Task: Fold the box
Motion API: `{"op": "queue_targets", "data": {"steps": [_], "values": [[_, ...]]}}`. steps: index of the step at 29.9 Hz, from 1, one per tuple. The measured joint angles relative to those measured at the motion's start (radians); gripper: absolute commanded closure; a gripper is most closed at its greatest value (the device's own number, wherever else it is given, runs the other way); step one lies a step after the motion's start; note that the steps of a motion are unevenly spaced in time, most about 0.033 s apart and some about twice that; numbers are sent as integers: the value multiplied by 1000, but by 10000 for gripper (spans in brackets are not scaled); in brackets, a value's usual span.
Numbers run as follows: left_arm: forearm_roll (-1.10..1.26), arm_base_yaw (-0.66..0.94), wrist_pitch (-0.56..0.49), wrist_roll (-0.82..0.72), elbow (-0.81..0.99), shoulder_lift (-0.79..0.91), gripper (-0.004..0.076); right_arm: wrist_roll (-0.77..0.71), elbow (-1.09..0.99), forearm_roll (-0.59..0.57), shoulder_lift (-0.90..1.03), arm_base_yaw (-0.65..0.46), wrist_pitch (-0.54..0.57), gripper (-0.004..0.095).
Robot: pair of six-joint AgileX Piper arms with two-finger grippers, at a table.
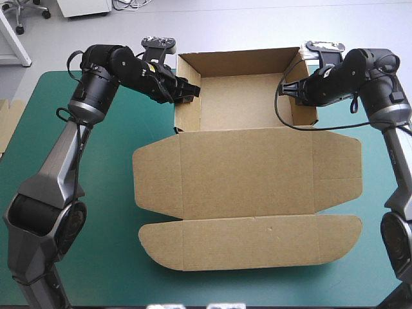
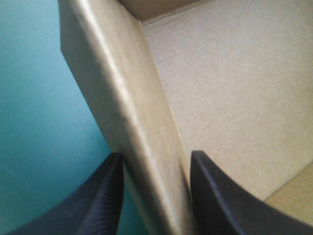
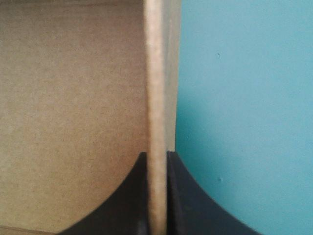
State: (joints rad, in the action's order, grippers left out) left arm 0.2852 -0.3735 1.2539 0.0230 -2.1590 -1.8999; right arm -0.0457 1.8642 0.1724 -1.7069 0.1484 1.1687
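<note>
Box: one brown board box [image 1: 244,170], an open tray with the lid lying flat, held above the teal-green table cover [image 1: 64,129].
Place: the tray is by the table's far edge, about midway across; the lid spreads from it toward the near edge.
Count of parts: three tray walls stand, far, left and right; the lid has two side flaps and one round-ended front strip.
Heading: the tray opens upward, its longer side running left to right along the far edge.
Left gripper [image 1: 193,90]: one, its black fingers [image 2: 98,205] either side of the tray's left wall, closing on it.
Right gripper [image 1: 288,90]: one, clamped tight on the right wall, one finger inside the tray, one outside.
Spare board [image 1: 8,125]: one brown edge at the table's left edge, well apart from the box.
</note>
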Motion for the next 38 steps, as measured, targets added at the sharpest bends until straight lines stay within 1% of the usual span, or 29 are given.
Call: {"op": "queue_targets", "data": {"steps": [8,12,20,26,28,31,32,38], "values": [[-27,-3,0,-23,-4,-24,451,-17,0,-9,-22,5,21,915],[-81,-14,-1,-23,-4,-40,454,-19,0,-1,-50,6,30,915],[-204,-44,-4,-61,-4,-83,547,-18,0,7,-95,7,14,915],[-243,-47,-7,-71,-9,-114,582,-13,0,-8,-100,21,-17,915],[-267,-49,-7,-72,-10,-122,607,-13,0,-14,-106,30,-26,915],[-300,-51,-4,-79,-10,-130,686,-16,0,-18,-126,41,-36,915],[-312,-51,-4,-82,-10,-132,729,-20,0,-14,-132,43,-38,915],[-358,-52,-17,-114,-10,-137,734,-35,0,0,-156,48,-47,915]]}}
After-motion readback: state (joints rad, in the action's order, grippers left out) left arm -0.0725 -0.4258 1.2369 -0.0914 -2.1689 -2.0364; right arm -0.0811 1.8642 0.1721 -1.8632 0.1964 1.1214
